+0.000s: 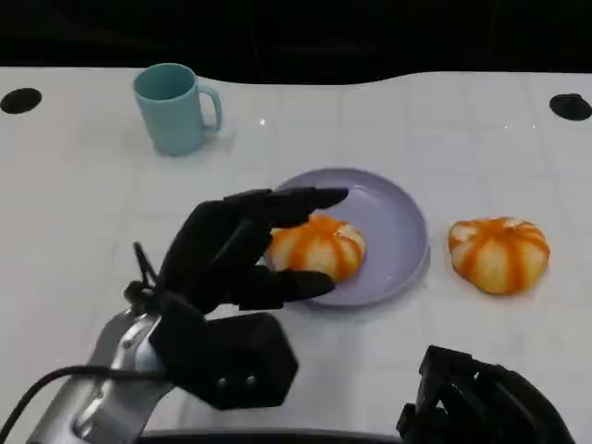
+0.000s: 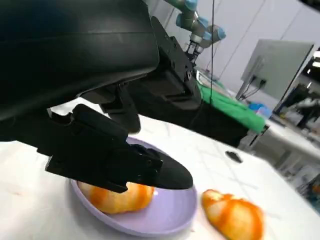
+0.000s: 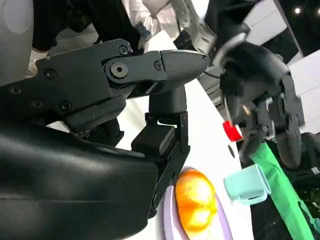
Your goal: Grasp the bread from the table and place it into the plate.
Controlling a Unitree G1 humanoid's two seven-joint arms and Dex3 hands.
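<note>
Careful, the left robot hand (image 1: 242, 248), fingers spread above the orange-striped round bread (image 1: 319, 246) on the lavender plate (image 1: 393, 217), could drag it off if it dips.

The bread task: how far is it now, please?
Done: one bread lies in the purple plate. In hand: nothing; the left hand is above that bread, fingers spread. Left: the second bread lies on the table, right of the plate.

bread (image 3: 195, 206) on plate (image 3: 225, 231), teal mug (image 3: 247, 185) nr it.
</note>
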